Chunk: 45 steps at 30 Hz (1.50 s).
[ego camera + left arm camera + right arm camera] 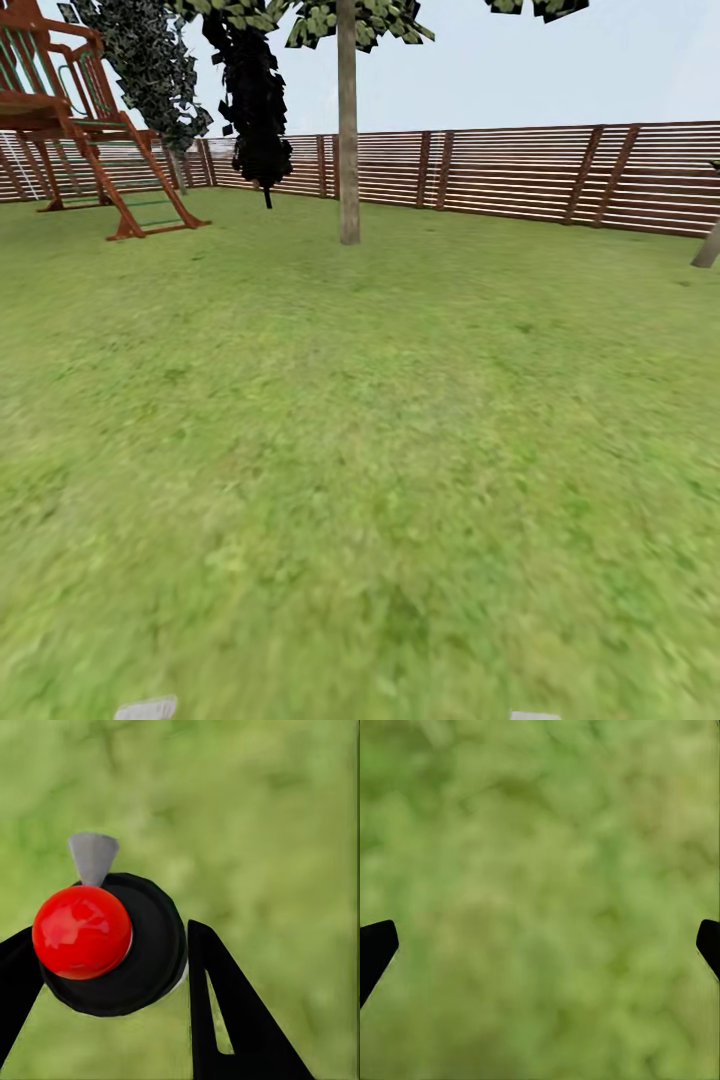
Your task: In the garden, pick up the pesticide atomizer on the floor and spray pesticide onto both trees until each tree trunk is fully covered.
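In the left wrist view, the pesticide atomizer (pixel 150 952) shows a round black body, a glossy red ball top and a grey nozzle. My left gripper (pixel 109 937) is shut on it, a black finger on each side, above blurred grass. Over bare lawn, my right gripper (pixel 544 937) stands open with nothing between its fingers. In the head view, a tall tree with a pale bare trunk (pixel 348 150) stands far ahead at centre, near the fence. No white specks are visible on it at this distance.
Green lawn (pixel 360 450) stretches ahead to a brown slatted fence (pixel 520 170). A red wooden playset (pixel 70 120) stands at far left. Beside it grow a speckled-leaf tree (pixel 150 60) and a dark narrow tree (pixel 255 100). A slanted trunk base (pixel 706 250) shows at the right edge.
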### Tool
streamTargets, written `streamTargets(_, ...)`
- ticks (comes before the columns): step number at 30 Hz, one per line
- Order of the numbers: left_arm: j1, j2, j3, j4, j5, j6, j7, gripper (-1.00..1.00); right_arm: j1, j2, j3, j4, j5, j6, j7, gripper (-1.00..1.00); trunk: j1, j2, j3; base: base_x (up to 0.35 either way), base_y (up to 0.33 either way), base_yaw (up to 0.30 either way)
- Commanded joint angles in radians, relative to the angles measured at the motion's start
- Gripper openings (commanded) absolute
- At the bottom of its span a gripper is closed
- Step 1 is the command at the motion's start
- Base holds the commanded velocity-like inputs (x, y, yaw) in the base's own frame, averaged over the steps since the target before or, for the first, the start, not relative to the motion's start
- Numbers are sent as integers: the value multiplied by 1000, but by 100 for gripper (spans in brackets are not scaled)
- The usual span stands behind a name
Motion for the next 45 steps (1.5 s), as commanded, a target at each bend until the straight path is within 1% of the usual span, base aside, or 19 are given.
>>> streamTargets(1,-1,0,2,1,7,-3,-2,-100,0,0,9,1,-9,-3,-2,100,0,0,-1,337,0,0)
streamTargets(45,-1,1,2,0,7,-3,-2,-100,0,0,9,1,-9,-3,-2,100,0,0,-1,337,0,0)
